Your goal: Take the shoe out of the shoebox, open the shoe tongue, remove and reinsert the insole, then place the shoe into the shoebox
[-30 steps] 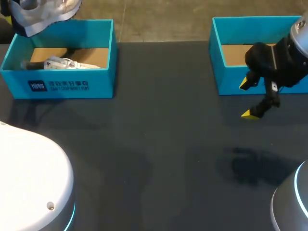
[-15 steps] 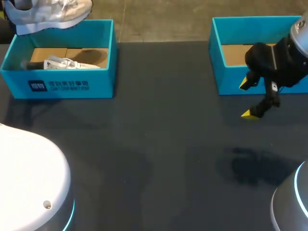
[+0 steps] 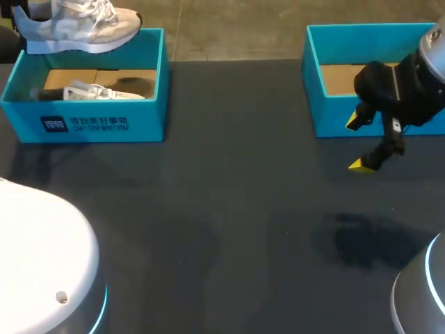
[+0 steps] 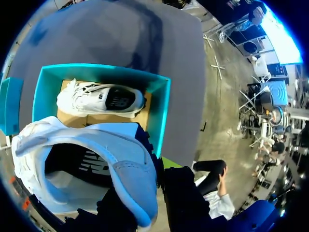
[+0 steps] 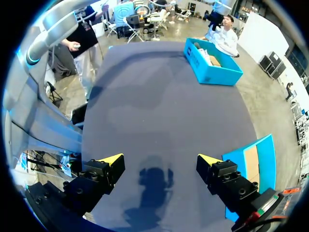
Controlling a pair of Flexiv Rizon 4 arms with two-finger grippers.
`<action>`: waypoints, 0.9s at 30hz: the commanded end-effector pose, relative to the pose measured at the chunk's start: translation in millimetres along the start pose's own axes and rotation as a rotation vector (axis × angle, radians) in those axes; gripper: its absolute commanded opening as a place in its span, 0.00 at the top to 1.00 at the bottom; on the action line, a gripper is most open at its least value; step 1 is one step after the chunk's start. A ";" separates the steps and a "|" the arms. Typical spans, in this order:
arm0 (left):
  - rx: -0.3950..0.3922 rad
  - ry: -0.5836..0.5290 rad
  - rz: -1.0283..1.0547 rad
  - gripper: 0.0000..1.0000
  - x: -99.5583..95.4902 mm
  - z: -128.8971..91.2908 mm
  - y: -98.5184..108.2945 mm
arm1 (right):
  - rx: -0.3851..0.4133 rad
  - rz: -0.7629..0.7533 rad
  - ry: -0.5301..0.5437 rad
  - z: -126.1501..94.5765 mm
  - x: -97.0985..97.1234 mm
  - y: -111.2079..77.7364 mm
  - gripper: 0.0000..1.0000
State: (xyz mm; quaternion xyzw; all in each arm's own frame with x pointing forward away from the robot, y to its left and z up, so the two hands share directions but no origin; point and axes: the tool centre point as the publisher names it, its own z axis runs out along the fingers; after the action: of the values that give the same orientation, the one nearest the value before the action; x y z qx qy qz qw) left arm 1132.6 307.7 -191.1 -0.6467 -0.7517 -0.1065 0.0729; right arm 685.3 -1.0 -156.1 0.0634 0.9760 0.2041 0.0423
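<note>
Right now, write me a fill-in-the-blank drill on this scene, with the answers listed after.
1. The lifted shoe hangs above the box on the table's ____ side.
2. The second shoe, lying inside that box, is coloured ____.
3. The right gripper hangs over the table with its fingers ____.

Missing words: left; white; open.

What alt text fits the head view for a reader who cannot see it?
A grey-white shoe hangs in the air above the back edge of an open blue shoebox at the table's far left, where a second shoe lies inside. The right gripper hovers open over the dark table by another blue box.
</note>
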 end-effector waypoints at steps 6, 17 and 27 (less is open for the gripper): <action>-0.049 0.012 0.112 1.00 4.8 8.9 12.2 | 0.004 0.001 0.005 1.1 -2.8 1.8 0.00; -0.057 0.011 0.132 1.00 3.2 26.6 18.3 | 0.004 0.001 0.005 1.1 -2.8 1.8 0.00; -0.058 0.014 0.123 1.00 0.3 39.0 20.9 | 0.004 0.001 0.005 1.1 -2.8 1.8 0.00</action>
State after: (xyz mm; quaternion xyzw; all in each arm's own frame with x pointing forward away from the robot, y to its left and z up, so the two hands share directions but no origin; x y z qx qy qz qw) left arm 1152.6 321.6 -228.1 -0.6930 -0.7066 -0.1281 0.0641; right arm 685.3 -1.0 -156.0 0.0634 0.9760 0.2041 0.0423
